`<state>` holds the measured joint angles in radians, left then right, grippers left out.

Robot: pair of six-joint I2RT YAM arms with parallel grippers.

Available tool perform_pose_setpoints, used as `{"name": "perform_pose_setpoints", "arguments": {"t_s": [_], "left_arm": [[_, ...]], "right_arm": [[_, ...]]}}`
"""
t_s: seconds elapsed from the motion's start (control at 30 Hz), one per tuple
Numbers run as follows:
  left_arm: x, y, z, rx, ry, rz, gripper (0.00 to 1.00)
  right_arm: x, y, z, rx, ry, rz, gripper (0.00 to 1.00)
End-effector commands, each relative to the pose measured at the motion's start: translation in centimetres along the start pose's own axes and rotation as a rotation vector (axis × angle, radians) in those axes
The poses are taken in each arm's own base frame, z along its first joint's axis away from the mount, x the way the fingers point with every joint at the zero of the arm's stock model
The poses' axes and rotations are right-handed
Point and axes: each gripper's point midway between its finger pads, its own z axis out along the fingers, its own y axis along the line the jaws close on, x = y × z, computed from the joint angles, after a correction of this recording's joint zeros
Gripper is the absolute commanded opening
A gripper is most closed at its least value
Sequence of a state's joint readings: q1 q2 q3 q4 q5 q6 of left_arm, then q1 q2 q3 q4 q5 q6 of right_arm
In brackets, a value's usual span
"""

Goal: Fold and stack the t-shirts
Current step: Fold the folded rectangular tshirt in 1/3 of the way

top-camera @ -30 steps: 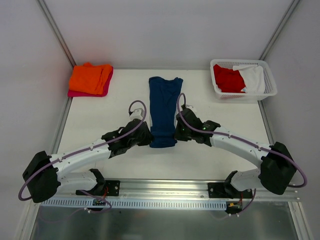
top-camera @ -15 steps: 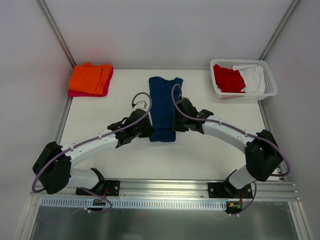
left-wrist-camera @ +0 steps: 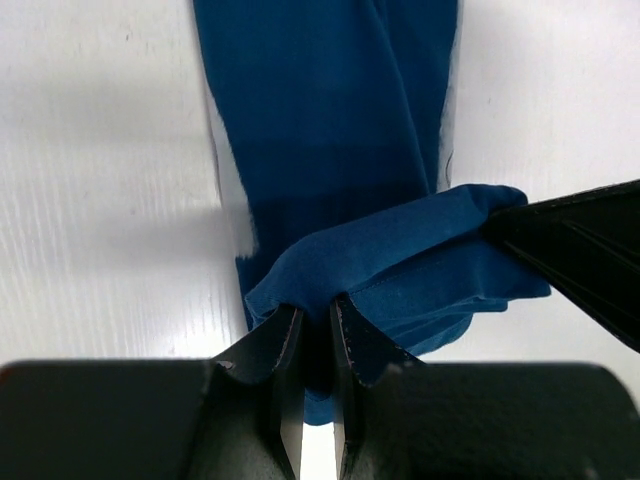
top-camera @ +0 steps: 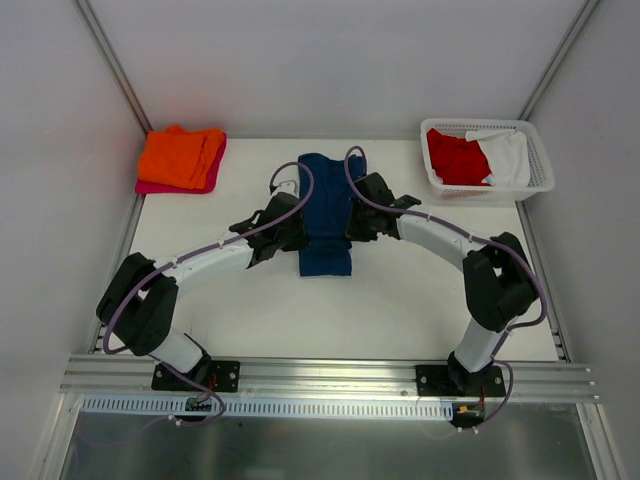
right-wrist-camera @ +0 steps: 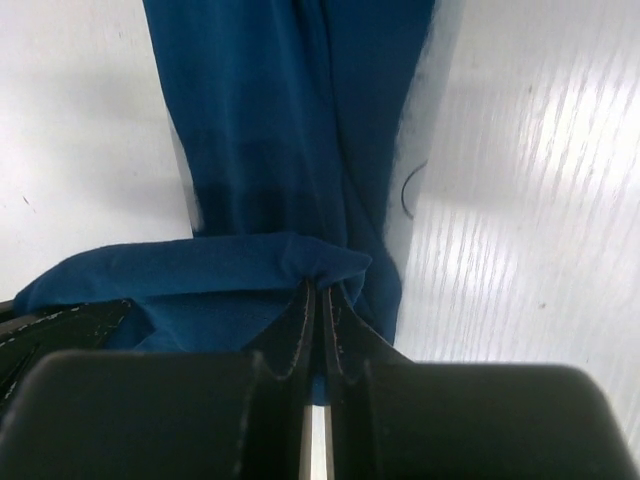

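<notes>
Mid-fold at the centre of the white counter (top-camera: 400, 300): navy blue t-shirt (top-camera: 325, 200), sides already turned in to make a narrow strip, laid lengthwise away from the arm bases. Near hem pinched at its left corner by the left jaws and at its right corner by the right jaws, both sets closed tight on a bunch of blue cloth, as plain in the two wrist views. Hem raised off the counter and doubled back over the strip, roughly halfway toward the collar end; far end lying flat. Left arm (top-camera: 210, 265) and right arm (top-camera: 440, 235) stretched forward, flanking the shirt on either side.

Already done, judging by the far left corner: orange t-shirt (top-camera: 180, 155) folded and stacked on a magenta-pink t-shirt (top-camera: 150, 187), only an edge of the latter visible.

Not yet done: red t-shirt (top-camera: 455, 158) and white t-shirt (top-camera: 508, 155), crumpled side by side in the white lattice basket (top-camera: 540, 185) at the far right corner.

By that count, two of five finished and the third partway through its end-to-end fold, with a place on the stack well to its left to follow. Two more to be lifted out, spread, folded and stacked. No telling from these views whether anything else hidden beneath the red and white cloth.
</notes>
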<state>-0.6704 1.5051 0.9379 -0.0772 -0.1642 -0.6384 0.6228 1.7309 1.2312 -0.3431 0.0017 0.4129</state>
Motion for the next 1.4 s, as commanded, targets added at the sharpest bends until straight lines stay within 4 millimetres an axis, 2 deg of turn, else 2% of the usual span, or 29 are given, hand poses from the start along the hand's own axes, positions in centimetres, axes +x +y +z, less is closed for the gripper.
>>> {"name": "perform_pose_setpoints", "arguments": {"t_s": [0.0, 0.17, 0.37, 0.57, 0.73, 0.8, 0.97, 1.0, 1.03, 1.07, 1.1, 1.13, 1.17, 1.2, 1.23, 1.3, 1.33, 1.37], "left_arm": [[-2.9, -0.2, 0.6, 0.007, -0.050, 0.029, 0.00], [-3.1, -0.1, 2.0, 0.007, -0.031, 0.025, 0.00], [-2.2, 0.4, 3.2, 0.008, 0.000, 0.018, 0.00], [-2.2, 0.6, 4.9, 0.002, 0.016, 0.012, 0.00], [-2.4, 1.0, 6.4, -0.007, 0.035, 0.008, 0.00], [-3.0, 0.6, 7.1, 0.014, 0.019, -0.001, 0.00], [-3.1, 0.5, 8.2, 0.041, 0.030, -0.002, 0.00], [-3.1, 0.5, 8.4, 0.045, 0.033, -0.001, 0.04], [-2.9, 0.5, 8.7, 0.054, 0.039, -0.003, 0.15], [-2.8, 0.6, 8.8, 0.060, 0.040, -0.003, 0.37], [-2.6, 0.4, 8.9, 0.081, 0.050, -0.004, 0.49], [-2.4, 0.4, 9.0, 0.090, 0.048, -0.006, 0.67], [-2.3, 0.3, 9.0, 0.100, 0.050, -0.008, 0.99], [-2.2, 0.4, 9.1, 0.101, 0.049, -0.008, 0.99], [-2.1, 0.4, 9.1, 0.103, 0.050, -0.009, 0.99], [-1.9, 0.5, 9.0, 0.103, 0.054, -0.003, 0.99], [-2.0, 0.6, 9.0, 0.101, 0.050, -0.005, 0.99], [-1.9, 0.7, 9.0, 0.098, 0.052, -0.005, 0.99]], "right_arm": [[-2.3, -0.9, 0.3, 0.025, -0.024, -0.016, 0.00], [-2.8, -0.7, 1.6, 0.003, 0.009, -0.009, 0.00], [-2.8, -1.0, 3.1, 0.013, 0.030, -0.007, 0.01], [-3.8, -1.4, 4.5, 0.022, 0.036, 0.008, 0.01], [-4.7, -2.5, 5.9, 0.037, 0.044, 0.030, 0.00], [-5.2, -2.9, 6.1, 0.039, 0.042, 0.042, 0.01], [-5.8, -3.8, 6.3, 0.050, 0.035, 0.051, 0.01], [-5.8, -4.1, 6.4, 0.055, 0.038, 0.052, 0.00], [-5.8, -4.2, 6.5, 0.059, 0.039, 0.052, 0.01], [-5.7, -4.3, 6.6, 0.059, 0.041, 0.053, 0.01], [-5.6, -4.4, 6.7, 0.060, 0.046, 0.054, 0.01], [-5.5, -4.5, 6.8, 0.060, 0.049, 0.056, 0.15], [-5.4, -4.6, 6.8, 0.062, 0.050, 0.057, 0.31], [-5.4, -4.7, 6.8, 0.061, 0.048, 0.058, 0.47], [-5.3, -4.8, 6.7, 0.064, 0.046, 0.061, 0.70], [-5.3, -4.8, 6.6, 0.066, 0.043, 0.060, 0.81], [-5.3, -4.9, 6.5, 0.069, 0.043, 0.060, 0.92], [-5.5, -4.8, 6.2, 0.065, 0.036, 0.062, 0.97]]}}
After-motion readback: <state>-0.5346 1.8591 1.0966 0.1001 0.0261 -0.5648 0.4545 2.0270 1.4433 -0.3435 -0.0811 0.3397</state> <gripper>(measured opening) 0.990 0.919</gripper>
